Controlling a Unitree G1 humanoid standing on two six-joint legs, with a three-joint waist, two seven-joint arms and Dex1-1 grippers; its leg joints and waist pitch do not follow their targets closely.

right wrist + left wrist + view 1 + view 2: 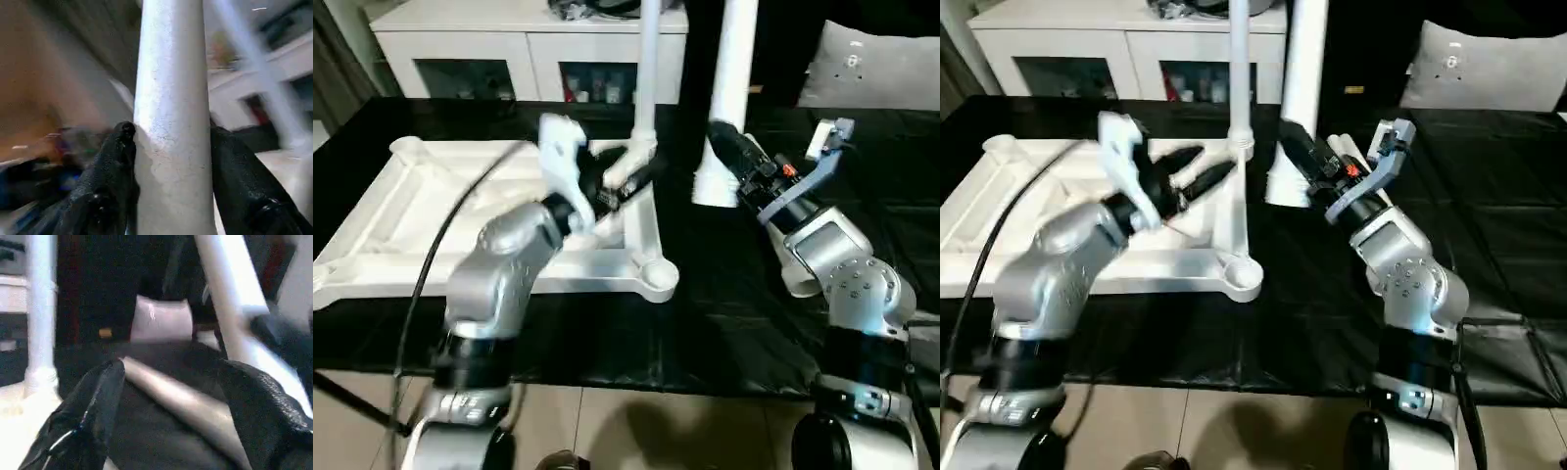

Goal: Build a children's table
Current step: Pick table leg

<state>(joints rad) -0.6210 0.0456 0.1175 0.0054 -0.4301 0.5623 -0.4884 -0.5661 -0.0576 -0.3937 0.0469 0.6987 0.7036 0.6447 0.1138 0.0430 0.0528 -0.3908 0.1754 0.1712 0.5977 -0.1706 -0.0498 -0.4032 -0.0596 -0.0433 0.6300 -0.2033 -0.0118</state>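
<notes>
The children's table top lies upside down on the black surface, ribbed underside up, with round sockets at its corners. One white leg stands upright in the far right socket. My left gripper hovers beside that leg, well above its base, open, with nothing between its fingers. A second white leg is held in the air just right of the top, tilted slightly. My right gripper is shut on it low down, and the black fingers press both of its sides.
The near right corner socket has no leg in it. A long white cabinet runs along the back, and a white cushion lies at the back right. A black cable loops over my left forearm. Tiled floor shows in front.
</notes>
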